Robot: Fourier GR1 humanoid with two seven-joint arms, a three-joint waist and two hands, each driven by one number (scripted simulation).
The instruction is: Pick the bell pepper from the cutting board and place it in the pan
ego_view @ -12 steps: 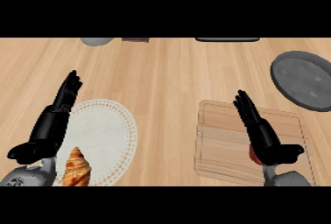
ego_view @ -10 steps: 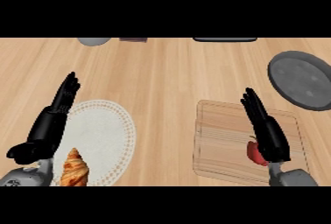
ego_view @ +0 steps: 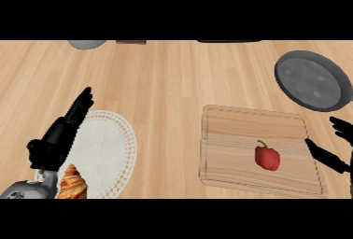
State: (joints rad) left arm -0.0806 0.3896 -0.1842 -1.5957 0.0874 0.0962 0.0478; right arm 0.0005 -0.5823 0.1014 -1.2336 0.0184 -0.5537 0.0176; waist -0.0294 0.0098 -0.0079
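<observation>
A red bell pepper (ego_view: 267,156) with a green stem lies on the wooden cutting board (ego_view: 234,140), right of its middle. The dark grey pan (ego_view: 312,80) sits beyond the board at the upper right. My right hand (ego_view: 329,156) shows only at the right edge, just right of the board, with its thumb and fingers spread and apart from the pepper. My left hand (ego_view: 60,135) rests open at the lower left, fingers straight and pointing away, over the edge of a white plate (ego_view: 107,154).
A croissant (ego_view: 71,183) lies on the near part of the white plate. A grey bowl (ego_view: 87,44) and dark items (ego_view: 228,41) sit along the far edge of the counter.
My right hand has moved right off the cutting board, uncovering the bell pepper. The view has shifted so the board and pan sit further left. The left hand has turned and shifted a little to the right.
</observation>
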